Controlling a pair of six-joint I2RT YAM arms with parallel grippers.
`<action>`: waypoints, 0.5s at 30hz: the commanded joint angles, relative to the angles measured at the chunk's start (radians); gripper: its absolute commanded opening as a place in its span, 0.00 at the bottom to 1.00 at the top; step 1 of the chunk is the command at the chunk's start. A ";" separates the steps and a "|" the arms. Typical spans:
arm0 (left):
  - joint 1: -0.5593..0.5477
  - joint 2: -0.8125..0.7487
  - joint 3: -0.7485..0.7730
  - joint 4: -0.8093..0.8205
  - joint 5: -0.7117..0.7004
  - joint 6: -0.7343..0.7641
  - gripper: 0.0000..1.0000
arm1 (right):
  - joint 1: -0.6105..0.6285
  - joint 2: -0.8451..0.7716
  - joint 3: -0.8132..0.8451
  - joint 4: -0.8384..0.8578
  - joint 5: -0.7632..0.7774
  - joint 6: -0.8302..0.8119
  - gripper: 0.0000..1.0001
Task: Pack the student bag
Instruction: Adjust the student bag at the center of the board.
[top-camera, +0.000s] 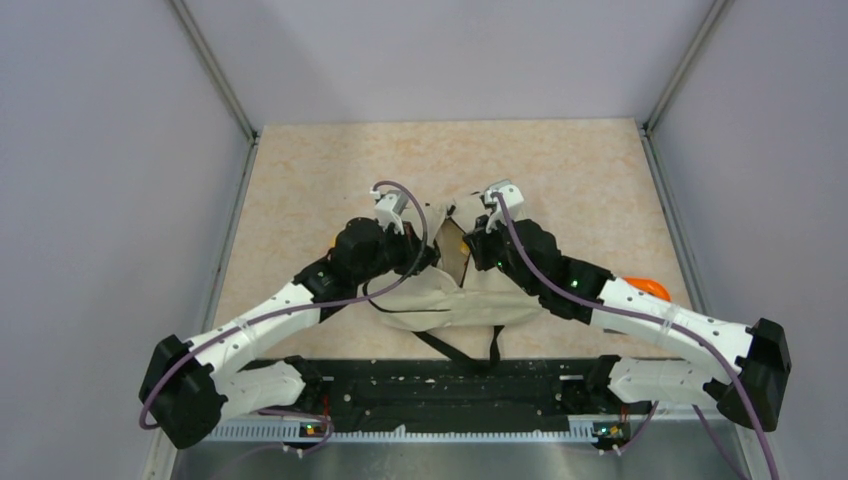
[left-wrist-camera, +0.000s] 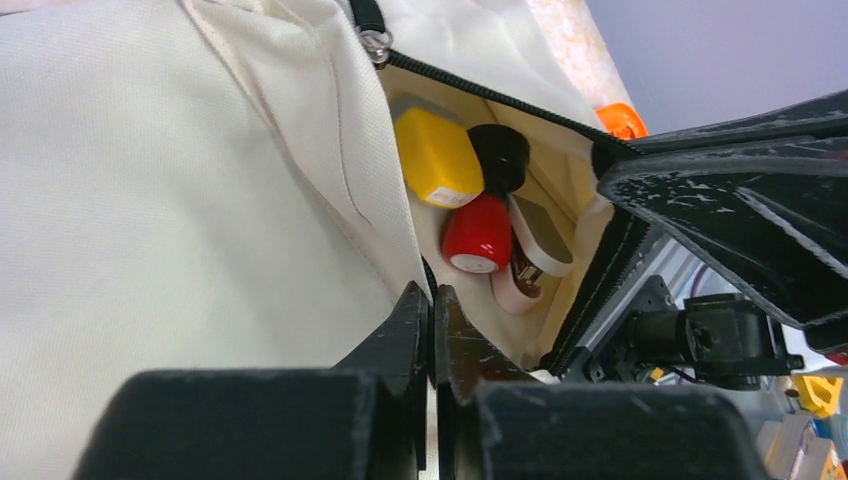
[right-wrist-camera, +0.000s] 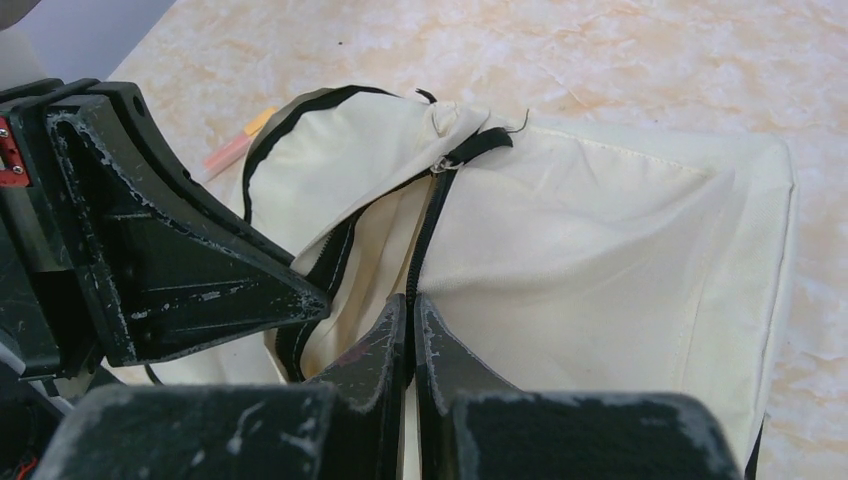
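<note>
From above, the bag lies in the middle of the table, with its black straps trailing toward the bottom of the frame. The left gripper and right gripper meet over its upper end, one on each side of the mouth, which gapes between them. An orange thing peeks out past the right arm. The table is bare toward the top of the frame and walls close in on both sides, so we judge the free room to lie up-frame.

In the left wrist view our left jaws are pressed together at bottom centre, seemingly nipping the cream lip of the mouth. Past the zipper we see inside: a yellow block, a black cap, a red cylinder and a white loop. Some packing looks done. The right gripper fills the right of the frame, very near ours.

In the right wrist view our right jaws are likewise closed. The zipper line runs straight into them, so we take it they grip the other lip. The slider sits at the top of an open track, so closing is left, we judge. A pink-orange stick lies on the table at upper left, outside the bag, and we cannot tell whether it belongs inside. The left gripper crowds the left side.
</note>
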 joint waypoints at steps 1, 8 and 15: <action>0.001 -0.011 0.058 -0.024 -0.129 0.014 0.00 | 0.003 -0.020 0.018 0.070 0.026 -0.008 0.00; 0.022 -0.105 0.073 -0.238 -0.349 0.068 0.66 | 0.003 -0.033 0.021 0.073 0.029 -0.014 0.00; 0.295 -0.181 0.048 -0.352 -0.326 0.132 0.75 | 0.003 -0.037 0.021 0.067 0.036 -0.016 0.00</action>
